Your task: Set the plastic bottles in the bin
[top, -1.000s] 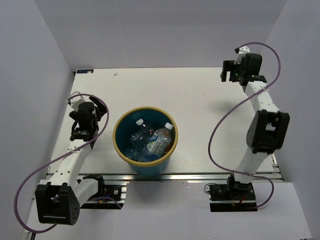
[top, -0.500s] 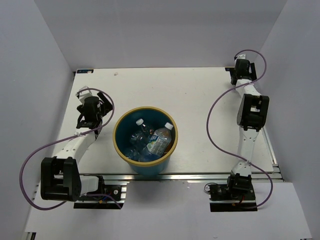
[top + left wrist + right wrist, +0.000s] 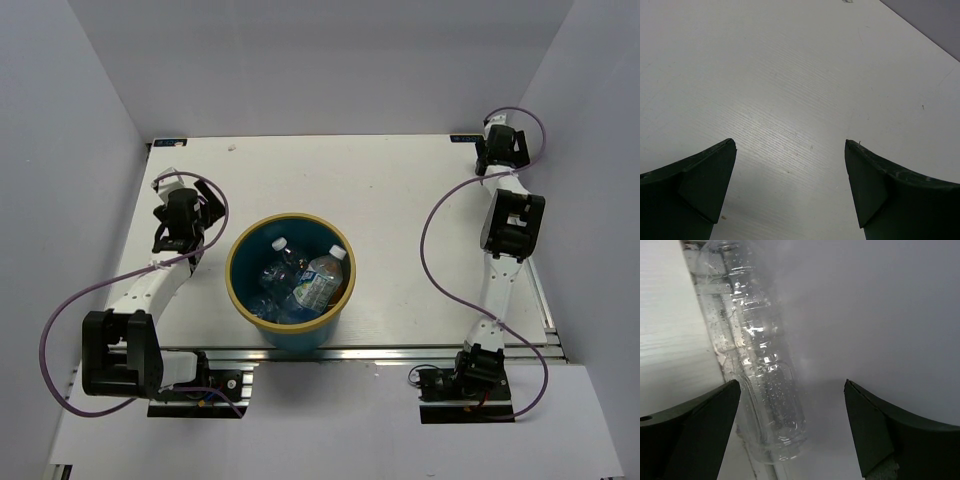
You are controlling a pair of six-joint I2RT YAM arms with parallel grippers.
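The bin [image 3: 300, 338], teal-blue with a tan-yellow rim, is seen upright on the white table [image 3: 400, 220], close to the near edge and a little left of centre. Several plastic bottles [image 3: 272, 287] are held inside it in a jumbled pile. A blue-labelled bottle [image 3: 320, 280] with a white cap is leaned toward the right side of the bin, and a second white cap [image 3: 278, 243] is seen at the far side of the pile.

The left gripper [image 3: 185, 215] is placed to the left of the bin, apart from it. In the left wrist view its fingers [image 3: 695, 190] are spread wide, and only bare table surface is seen between them; nothing is pinched.

The right gripper [image 3: 497, 150] is placed at the far right corner of the table, next to the grey wall [image 3: 880, 315]. Its fingers [image 3: 690, 435] are likewise spread wide. One clear unlabelled bottle [image 3: 755, 365], beaded with droplets, is found lying along the table's right edge against the wall. Part of it is framed by the gap, close to one finger, but it is not pinched; whether that finger is touched cannot be told. This bottle cannot be made out in the top view.
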